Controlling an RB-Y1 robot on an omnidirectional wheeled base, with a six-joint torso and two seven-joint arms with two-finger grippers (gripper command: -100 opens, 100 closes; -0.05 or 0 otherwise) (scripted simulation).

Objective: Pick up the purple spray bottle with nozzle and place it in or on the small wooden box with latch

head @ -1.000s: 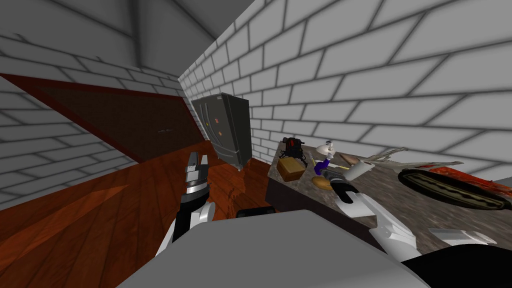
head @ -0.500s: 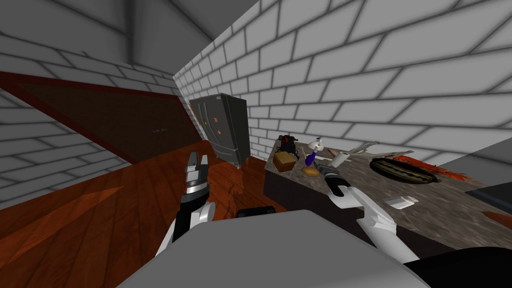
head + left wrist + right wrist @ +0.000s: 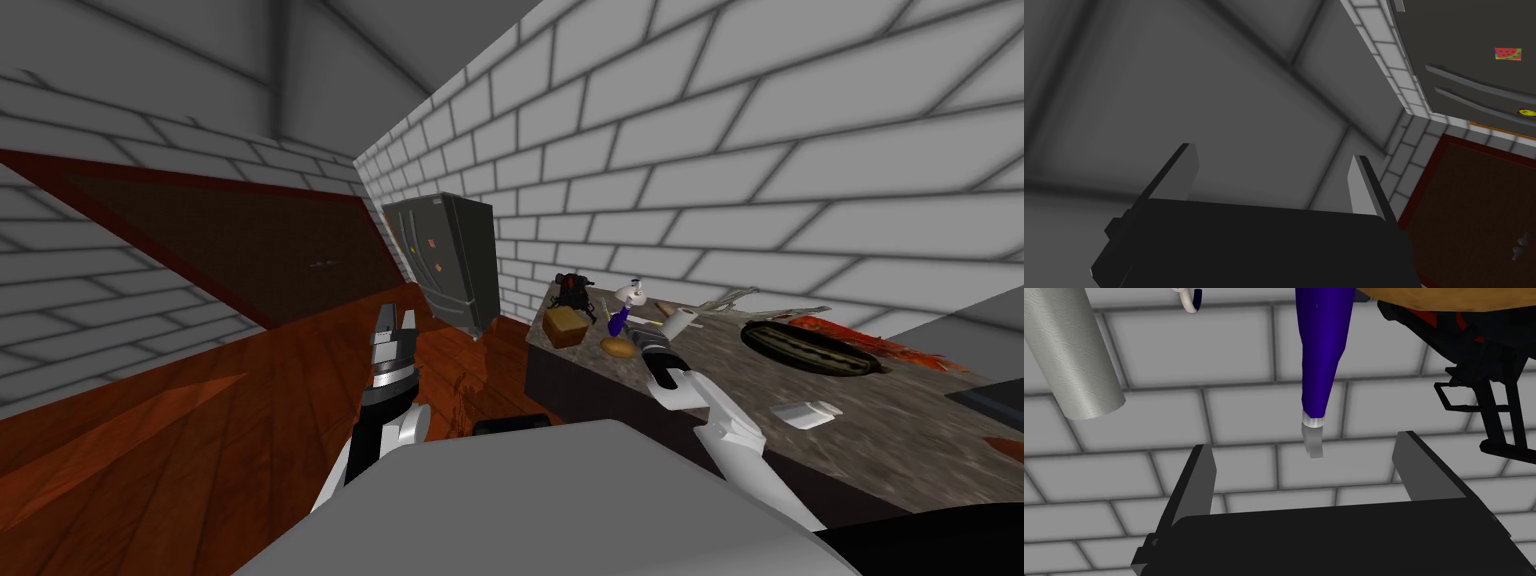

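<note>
Grey-brown speckled counter [image 3: 880, 420] runs along the right wall. At its far end you see the wooden box [image 3: 565, 325], and just right of it the purple spray bottle [image 3: 620, 318], near a paper roll [image 3: 680, 322]. Your right gripper [image 3: 1304, 443] has its fingers spread, with the bottle's white nozzle just between their tips, untouched. Your left gripper [image 3: 1271, 155] hovers left of the counter, fingers apart.

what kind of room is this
Most likely a kitchen: a dark fridge with magnets on its door stands by the brick wall, and a speckled counter nearby holds a paper towel roll among other clutter.
</note>
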